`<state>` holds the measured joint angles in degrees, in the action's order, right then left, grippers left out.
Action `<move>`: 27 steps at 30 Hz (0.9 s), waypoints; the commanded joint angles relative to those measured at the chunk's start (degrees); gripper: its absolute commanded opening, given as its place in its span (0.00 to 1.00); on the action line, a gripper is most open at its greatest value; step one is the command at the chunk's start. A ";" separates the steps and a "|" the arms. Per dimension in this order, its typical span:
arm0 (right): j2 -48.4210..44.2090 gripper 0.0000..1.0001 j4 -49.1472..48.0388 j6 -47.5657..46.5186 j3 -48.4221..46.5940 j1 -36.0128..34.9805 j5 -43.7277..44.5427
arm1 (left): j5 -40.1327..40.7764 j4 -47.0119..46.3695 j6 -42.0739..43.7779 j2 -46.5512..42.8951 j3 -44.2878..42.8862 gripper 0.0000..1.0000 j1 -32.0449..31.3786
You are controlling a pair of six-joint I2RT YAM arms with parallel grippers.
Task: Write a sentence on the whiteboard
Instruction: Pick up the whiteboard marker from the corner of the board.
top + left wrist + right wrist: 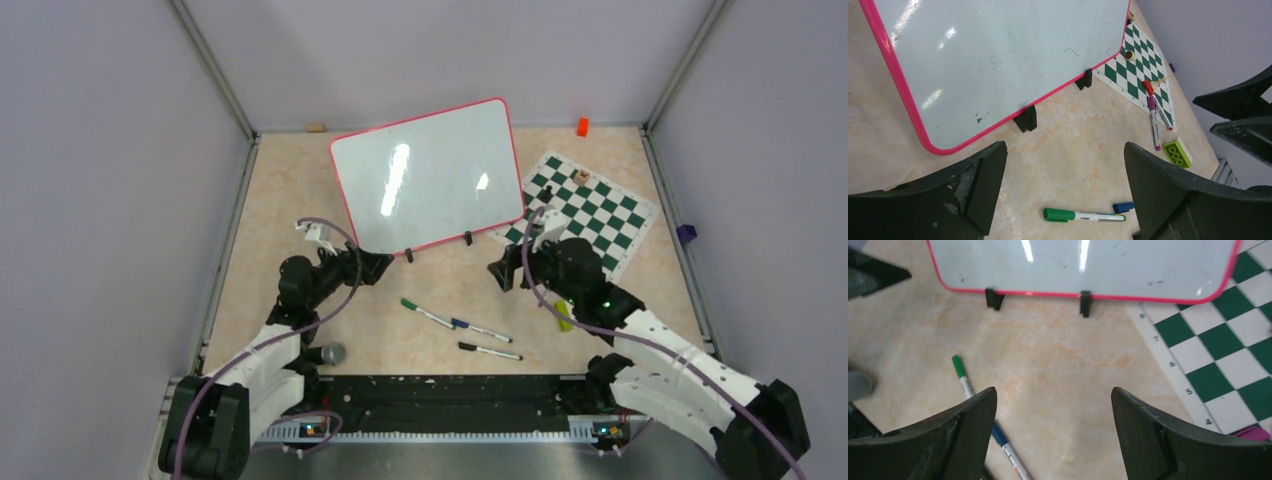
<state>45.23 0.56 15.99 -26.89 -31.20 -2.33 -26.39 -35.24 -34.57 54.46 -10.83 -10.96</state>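
Left arm (262, 362) and right arm (670, 370) white-and-black, purple cables (356, 270); scuffed dark tool fingers (973, 185).

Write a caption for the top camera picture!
Left gripper and right gripper hover open near the blank whiteboard; markers lie on the table.

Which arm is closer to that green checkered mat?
Right. The right arm sits at the mat's near-left edge; the left arm is far off, before the whiteboard's lower-left corner.

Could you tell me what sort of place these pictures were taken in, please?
Most likely a robotics lab test cell: a tabletop boxed in by plain grey panels on metal posts, set out with a whiteboard, loose markers and a chess mat.
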 commanded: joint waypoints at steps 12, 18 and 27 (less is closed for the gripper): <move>21.81 0.73 8.89 -8.05 -8.87 -23.04 5.63 | -1.09 -2.35 0.75 -3.45 1.14 0.91 -0.29; 25.22 0.70 10.04 -8.06 -9.27 -28.00 8.94 | -1.19 -2.46 0.64 -3.61 1.16 0.91 -0.29; 30.22 0.57 11.83 -6.51 -11.28 -30.37 12.41 | -1.38 -2.22 0.65 -3.99 1.18 0.90 -0.29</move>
<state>73.60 12.29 8.71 -34.87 -60.53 7.44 -26.72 -35.18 -34.50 51.66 -10.07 -11.00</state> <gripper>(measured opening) 0.606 0.904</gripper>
